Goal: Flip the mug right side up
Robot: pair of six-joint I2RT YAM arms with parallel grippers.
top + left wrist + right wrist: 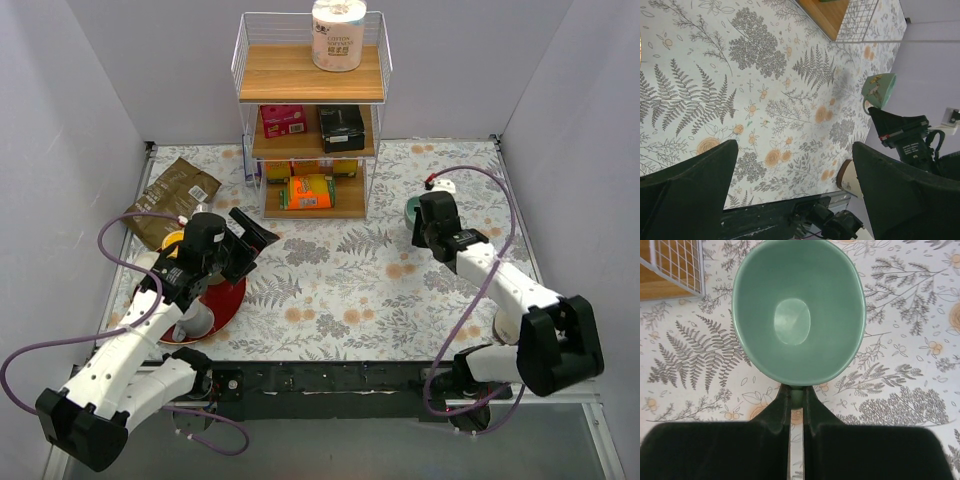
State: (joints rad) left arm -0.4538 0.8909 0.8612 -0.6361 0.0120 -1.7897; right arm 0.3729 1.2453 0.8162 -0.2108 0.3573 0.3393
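The green mug (797, 315) is mouth up in the right wrist view, and I look straight down into its empty inside. My right gripper (798, 392) is shut on the mug's handle, which shows as a green stub between the fingertips. In the top view the mug (411, 211) is mostly hidden under the right gripper (430, 222), at the right of the table. It also shows in the left wrist view (879, 90). I cannot tell whether it rests on the cloth or hangs just above it. My left gripper (257, 233) is open and empty over the left of the table, and shows in its own view (792, 150).
A wire shelf rack (310, 110) stands at the back centre with boxes on its shelves and a paper roll (338, 33) on top. A brown bag (170, 197) lies at the back left. A red plate (226, 300) lies under the left arm.
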